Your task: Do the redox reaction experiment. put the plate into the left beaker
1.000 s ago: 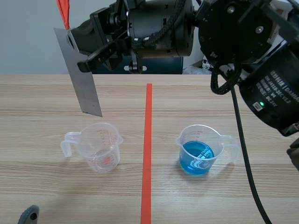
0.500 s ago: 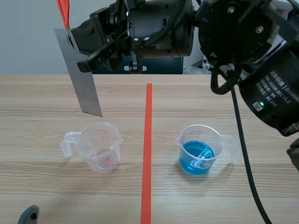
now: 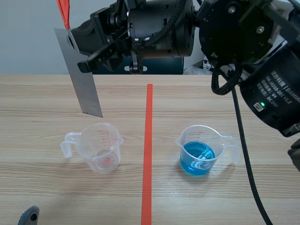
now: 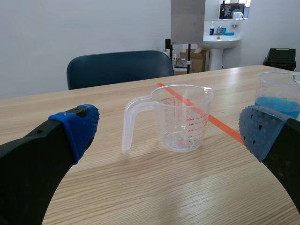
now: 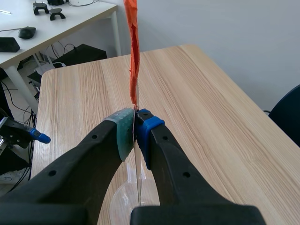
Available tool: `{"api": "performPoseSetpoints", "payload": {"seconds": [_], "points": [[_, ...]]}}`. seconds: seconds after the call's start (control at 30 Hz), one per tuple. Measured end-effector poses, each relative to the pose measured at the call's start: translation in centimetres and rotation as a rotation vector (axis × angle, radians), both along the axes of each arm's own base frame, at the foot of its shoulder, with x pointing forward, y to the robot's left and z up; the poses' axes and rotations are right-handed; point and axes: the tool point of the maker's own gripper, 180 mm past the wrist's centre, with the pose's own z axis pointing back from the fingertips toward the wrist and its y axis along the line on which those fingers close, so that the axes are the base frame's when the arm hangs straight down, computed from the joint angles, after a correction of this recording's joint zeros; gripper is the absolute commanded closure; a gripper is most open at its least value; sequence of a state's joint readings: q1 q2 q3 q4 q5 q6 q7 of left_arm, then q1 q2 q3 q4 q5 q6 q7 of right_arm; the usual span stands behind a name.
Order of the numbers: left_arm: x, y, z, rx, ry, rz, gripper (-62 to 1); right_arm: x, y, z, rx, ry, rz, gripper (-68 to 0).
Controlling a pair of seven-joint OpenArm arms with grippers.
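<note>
A grey metal plate [image 3: 79, 75] with an orange-red ribbon [image 3: 63, 13] at its top hangs upright above and slightly behind the empty clear left beaker [image 3: 99, 147]. My right gripper [image 3: 84, 62], reaching across from the right, is shut on the plate's upper part; the right wrist view shows the plate edge-on [image 5: 137, 187] pinched between the pads [image 5: 124, 133], with the beaker's rim [image 5: 123, 194] below. My left gripper [image 4: 168, 136] stands open low near the table's front, facing the empty beaker [image 4: 180, 117]. The right beaker [image 3: 202, 150] holds blue liquid.
An orange-red tape line [image 3: 148, 150] runs down the table between the two beakers. A blue chair [image 4: 117, 68] stands beyond the far edge. The right arm's black body [image 3: 225, 37] fills the upper scene.
</note>
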State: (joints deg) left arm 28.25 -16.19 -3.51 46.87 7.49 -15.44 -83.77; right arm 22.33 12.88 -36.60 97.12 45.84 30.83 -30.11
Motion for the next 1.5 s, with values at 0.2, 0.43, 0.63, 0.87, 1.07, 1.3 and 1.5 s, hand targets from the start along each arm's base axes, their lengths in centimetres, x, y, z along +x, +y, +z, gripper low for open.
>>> {"api": "performPoseSetpoints", "payload": {"seconds": [0.2, 0.43, 0.63, 0.87, 1.07, 1.3, 1.5], "points": [[0.0, 0.0, 0.0, 0.0, 0.0, 0.0, -62.3, 0.0, 0.0, 0.0, 0.0, 0.0, 0.0, -0.6], [0.0, 0.0, 0.0, 0.0, 0.0, 0.0, -62.3, -0.2, 0.1, -0.1, -0.002, 0.001, 0.006, -0.6], [0.0, 0.0, 0.0, 0.0, 0.0, 0.0, -62.3, -0.8, 0.7, -0.8, -0.027, -0.004, 0.025, -0.6], [0.0, 0.0, 0.0, 0.0, 0.0, 0.0, -62.3, -0.9, 0.6, -2.0, -0.041, -0.017, -0.001, -0.6], [0.0, 0.0, 0.0, 0.0, 0.001, 0.0, -62.3, -1.0, 0.5, -2.4, -0.036, -0.02, -0.009, -0.6], [0.0, 0.0, -0.1, 0.001, 0.003, 0.0, -62.3, 0.0, 0.2, -3.8, -0.02, 0.025, -0.034, -0.6], [0.0, 0.0, -0.1, 0.001, 0.003, 0.0, -62.3, 0.5, -0.1, -4.9, -0.017, 0.051, -0.043, -0.6]]}}
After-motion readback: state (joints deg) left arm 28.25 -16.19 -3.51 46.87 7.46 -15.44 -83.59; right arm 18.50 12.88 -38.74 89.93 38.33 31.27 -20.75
